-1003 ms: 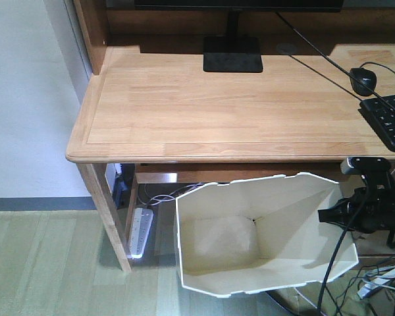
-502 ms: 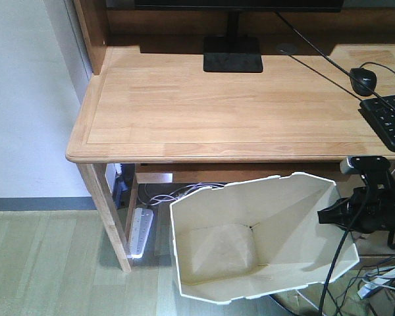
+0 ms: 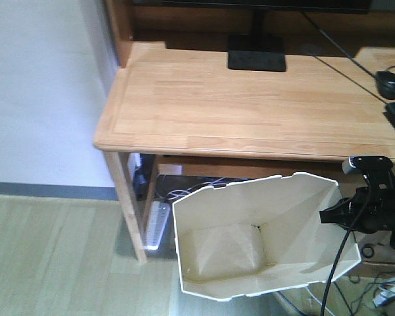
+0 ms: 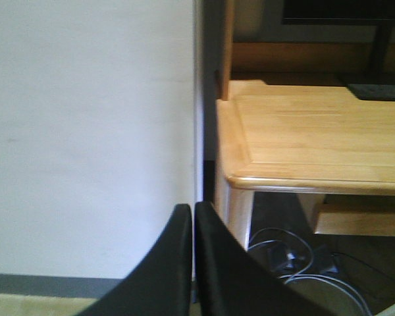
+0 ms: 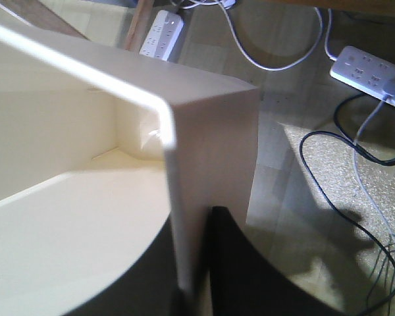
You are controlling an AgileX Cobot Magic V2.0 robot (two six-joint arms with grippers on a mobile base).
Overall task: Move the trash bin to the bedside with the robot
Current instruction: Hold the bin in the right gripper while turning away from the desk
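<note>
Fingers [image 5: 243, 276] of the right gripper [image 5: 192, 270] were clamped on the right rim of the trash bin [image 3: 296, 217], one inside the wall and one outside. Those of the left gripper [image 4: 193, 250] were pressed together with nothing between them, facing the white wall [image 4: 85, 131] beside the tabletop's [image 3: 250, 105] left end. The bin was tilted, its cream inside showing, just near of the tabletop's near edge and right of the power strip [image 3: 157, 224] on the floor [image 3: 52, 263]

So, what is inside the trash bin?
The trash bin shows only bare cream walls and floor, plus one jaw of the right gripper clamping its rim. The near wall leaves the floor's front edge in view.
</note>
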